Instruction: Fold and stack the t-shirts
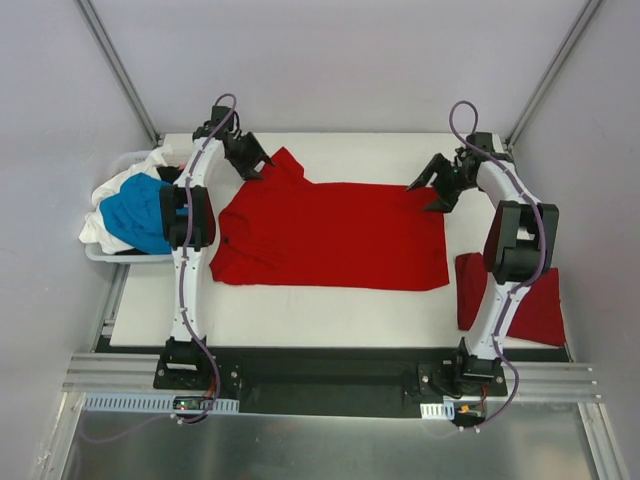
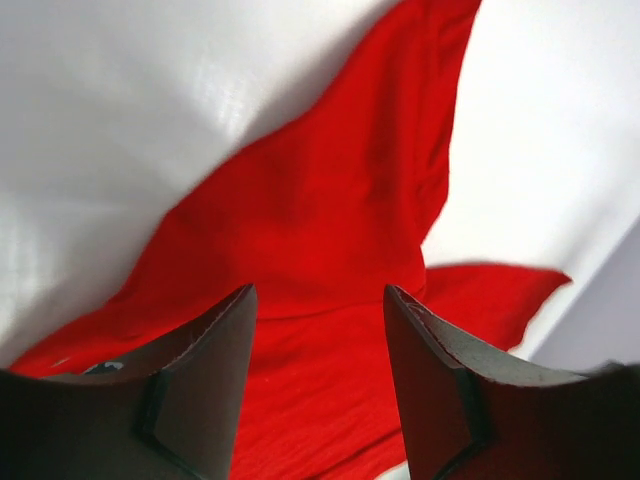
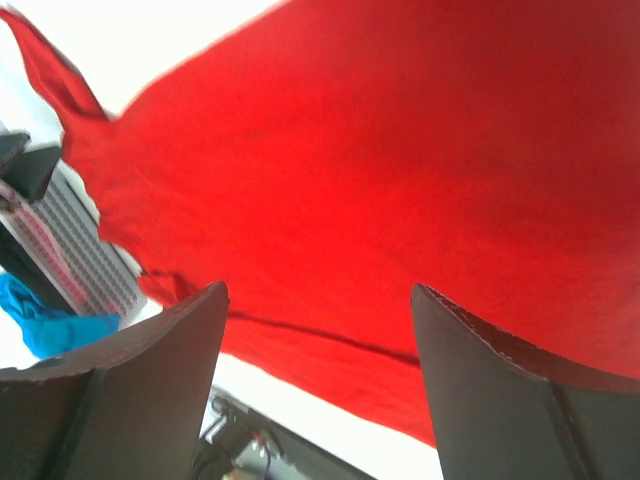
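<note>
Mid-table, red t-shirt lies flat; left gripper over its 10 o'clock sleeve, right gripper at 2 o'clock, both jaws spread, gripping nothing. Folded red shirt at 4 o'clock.

— What is being seen around the white table?
— It is being enclosed by pale grey walls; slanting metal struts are being shown in the far corners.
— And nearer?
— An aluminium rail and a dull metal sheet are being softly lit.

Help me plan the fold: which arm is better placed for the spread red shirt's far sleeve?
Left, likely: left gripper is open beside that sleeve; right gripper is at the hem end.
</note>
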`<act>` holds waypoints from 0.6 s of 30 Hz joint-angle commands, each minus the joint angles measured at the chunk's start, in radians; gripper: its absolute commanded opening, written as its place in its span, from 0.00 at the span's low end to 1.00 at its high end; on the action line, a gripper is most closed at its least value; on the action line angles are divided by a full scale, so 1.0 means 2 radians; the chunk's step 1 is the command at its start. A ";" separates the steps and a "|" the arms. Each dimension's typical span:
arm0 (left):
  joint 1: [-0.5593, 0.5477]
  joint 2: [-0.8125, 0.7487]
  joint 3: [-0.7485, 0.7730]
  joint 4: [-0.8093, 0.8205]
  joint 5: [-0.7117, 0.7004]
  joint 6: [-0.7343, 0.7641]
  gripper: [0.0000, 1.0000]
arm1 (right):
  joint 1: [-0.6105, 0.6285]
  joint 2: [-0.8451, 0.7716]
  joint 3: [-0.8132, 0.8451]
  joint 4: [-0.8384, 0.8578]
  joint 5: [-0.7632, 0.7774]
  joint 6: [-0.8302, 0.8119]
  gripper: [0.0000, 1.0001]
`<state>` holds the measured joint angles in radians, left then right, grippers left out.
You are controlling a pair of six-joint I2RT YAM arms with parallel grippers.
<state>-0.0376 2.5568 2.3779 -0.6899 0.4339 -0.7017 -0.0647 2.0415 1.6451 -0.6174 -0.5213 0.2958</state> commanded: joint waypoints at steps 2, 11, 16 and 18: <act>0.003 -0.012 -0.008 0.026 0.081 0.003 0.54 | 0.058 -0.006 0.032 0.016 -0.035 -0.001 0.77; -0.006 -0.109 -0.100 0.014 -0.085 0.044 0.51 | 0.156 0.029 0.129 -0.099 0.090 -0.054 0.76; -0.036 -0.211 -0.202 -0.009 -0.190 0.090 0.49 | 0.152 -0.027 0.045 -0.121 0.225 -0.069 0.75; -0.052 -0.236 -0.239 -0.014 -0.216 0.101 0.49 | 0.149 -0.047 0.024 -0.126 0.253 -0.076 0.19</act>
<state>-0.0757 2.2765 1.9892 -0.6823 0.1825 -0.5896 0.2729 2.0712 1.7470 -0.7795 -0.2394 0.1982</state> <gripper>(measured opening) 0.493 0.592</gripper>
